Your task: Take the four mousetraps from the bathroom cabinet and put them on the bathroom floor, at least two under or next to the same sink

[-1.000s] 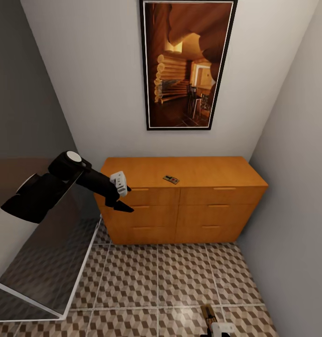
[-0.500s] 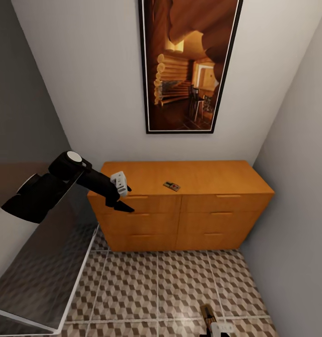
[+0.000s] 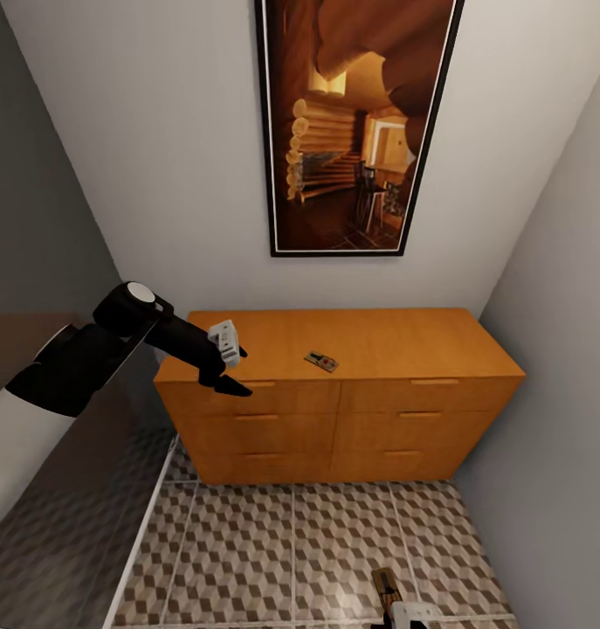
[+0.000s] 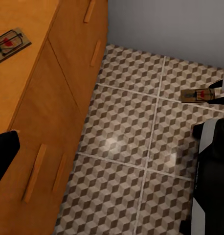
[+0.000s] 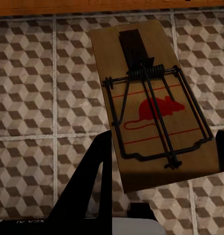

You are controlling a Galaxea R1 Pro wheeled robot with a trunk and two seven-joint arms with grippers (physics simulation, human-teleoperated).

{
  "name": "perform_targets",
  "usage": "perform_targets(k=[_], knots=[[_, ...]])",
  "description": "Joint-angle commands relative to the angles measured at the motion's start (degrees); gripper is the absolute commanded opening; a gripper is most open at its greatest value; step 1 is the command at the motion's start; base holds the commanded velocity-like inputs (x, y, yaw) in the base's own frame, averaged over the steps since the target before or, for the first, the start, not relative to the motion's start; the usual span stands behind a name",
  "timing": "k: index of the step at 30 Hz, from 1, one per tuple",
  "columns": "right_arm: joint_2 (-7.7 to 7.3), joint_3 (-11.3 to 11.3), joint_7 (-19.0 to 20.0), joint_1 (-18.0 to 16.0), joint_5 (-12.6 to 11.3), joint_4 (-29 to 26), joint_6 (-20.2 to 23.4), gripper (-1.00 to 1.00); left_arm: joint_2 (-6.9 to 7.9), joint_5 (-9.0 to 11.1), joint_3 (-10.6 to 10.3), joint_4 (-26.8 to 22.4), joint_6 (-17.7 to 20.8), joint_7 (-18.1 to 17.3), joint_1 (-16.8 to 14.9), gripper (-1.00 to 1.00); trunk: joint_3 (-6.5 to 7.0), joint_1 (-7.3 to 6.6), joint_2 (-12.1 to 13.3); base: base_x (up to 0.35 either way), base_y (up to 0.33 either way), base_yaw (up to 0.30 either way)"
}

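The orange-brown cabinet (image 3: pixel 369 411) stands against the far wall with all its drawers closed. One mousetrap (image 3: pixel 320 361) lies on its flat top, near the middle; it also appears in the left wrist view as the mousetrap (image 4: pixel 9 43). My left gripper (image 3: pixel 238 374) hovers open and empty by the cabinet's front left corner, well left of that trap. Low at the right, my right gripper (image 3: pixel 396 607) is shut on a second mousetrap (image 5: pixel 151 112), held flat above the cube-patterned bathroom floor (image 3: pixel 273 542). That held mousetrap (image 4: pixel 200 94) shows over the tiles too.
A tall framed picture (image 3: pixel 352 122) hangs above the cabinet. A glossy grey panel with a white edge (image 3: pixel 72 507) runs along the left. A grey wall (image 3: pixel 562 393) closes the right side, close to the cabinet's end. Open floor lies in front of the drawers.
The whole view has shifted: the cabinet looks nearer and lower in the picture, so the camera has moved toward it. Both arms keep their pose, and the right gripper still holds its trap.
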Motion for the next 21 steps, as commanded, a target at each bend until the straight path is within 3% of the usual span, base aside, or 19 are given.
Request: perform_targets(k=[1,7,21], knots=[[0.03,0.50,-0.19,-0.05,-0.50,0.05,-0.18,-1.00,-0.02,-0.41,-0.04,-0.05,0.60,-0.43,-0.07,1.00,-0.11,0.05,-0.11,0.187,0.000,0.000],[-0.05,0.50,-0.18,-0.05,-0.50,0.05,-0.18,-1.00,-0.27,-0.44,-0.04,-0.04,0.60,-0.43,-0.07,1.00,-0.03,0.05,-0.11,0.187,0.000,-0.067],[-0.14,0.51,-0.18,-0.04,-0.50,0.05,-0.18,-1.00,-0.29,-0.44,-0.04,-0.12,0.60,-0.43,-0.07,1.00,0.37,0.05,-0.11,0.186,0.000,-0.162]])
